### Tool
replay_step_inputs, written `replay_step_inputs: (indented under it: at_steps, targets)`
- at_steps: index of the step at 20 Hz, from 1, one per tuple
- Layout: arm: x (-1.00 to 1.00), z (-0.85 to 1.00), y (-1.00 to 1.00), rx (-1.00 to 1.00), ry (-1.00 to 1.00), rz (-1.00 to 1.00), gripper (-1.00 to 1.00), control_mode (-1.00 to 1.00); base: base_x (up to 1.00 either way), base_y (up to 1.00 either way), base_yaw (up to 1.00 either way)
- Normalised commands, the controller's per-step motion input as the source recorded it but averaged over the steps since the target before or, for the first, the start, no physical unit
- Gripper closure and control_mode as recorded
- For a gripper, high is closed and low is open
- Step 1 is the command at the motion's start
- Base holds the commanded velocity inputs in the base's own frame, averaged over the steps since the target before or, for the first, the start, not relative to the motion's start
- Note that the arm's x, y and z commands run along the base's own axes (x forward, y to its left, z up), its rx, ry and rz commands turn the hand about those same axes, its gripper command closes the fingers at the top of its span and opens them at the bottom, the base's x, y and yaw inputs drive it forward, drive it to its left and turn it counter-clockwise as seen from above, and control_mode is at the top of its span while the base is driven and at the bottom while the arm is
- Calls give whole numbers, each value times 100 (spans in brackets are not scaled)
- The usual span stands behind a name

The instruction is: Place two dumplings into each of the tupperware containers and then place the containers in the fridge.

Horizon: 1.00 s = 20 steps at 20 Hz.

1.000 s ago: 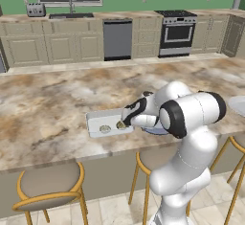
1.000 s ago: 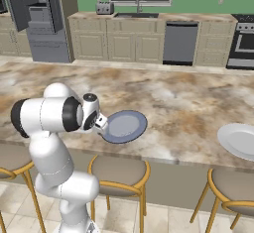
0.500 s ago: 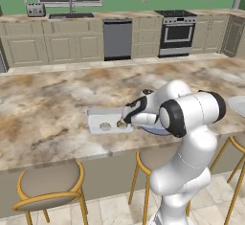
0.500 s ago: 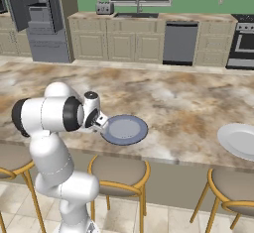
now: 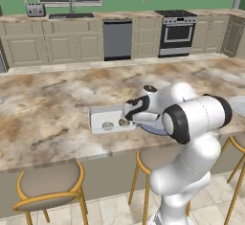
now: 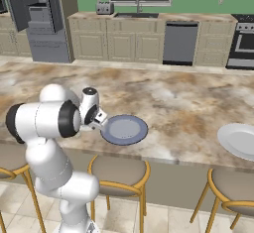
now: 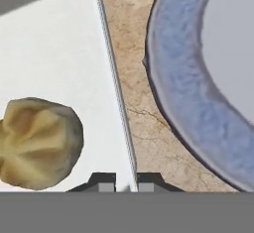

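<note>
Left base view: one tupperware container (image 5: 111, 118) on the marble island counter (image 5: 57, 99), near its front edge, holding two dumplings (image 5: 107, 126). Gripper (image 5: 129, 114) at the container's right end, blue-grey plate (image 5: 152, 129) tucked just under the arm. Broad bare counter behind and to the left.

Right base view: one blue-grey plate just beside the gripper (image 6: 101, 119); one white plate (image 6: 238, 140) well apart at right; fridge (image 6: 42, 16) open, far left.

Hand view: fingertips (image 7: 103, 182) closed tight on the container's thin right rim (image 7: 113, 81). One dumpling (image 7: 38, 143) inside near that wall. Strip of counter separates rim from plate (image 7: 198, 93).
</note>
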Motion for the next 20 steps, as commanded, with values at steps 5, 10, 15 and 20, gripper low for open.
replay_step_inputs:
  at_steps: [5, 10, 15, 20]
  targets:
    - [-37, 94, 5, 0, 0, -11, 100, -100, 0, 0, 0]
    - [-52, 100, -1, 2, 1, -15, 100, -100, 0, 0, 0]
    - [-70, 96, -26, 9, 4, -21, 100, -100, 0, 0, 0]
    - [-70, 81, -20, 3, 1, -20, 100, -100, 0, 0, 0]
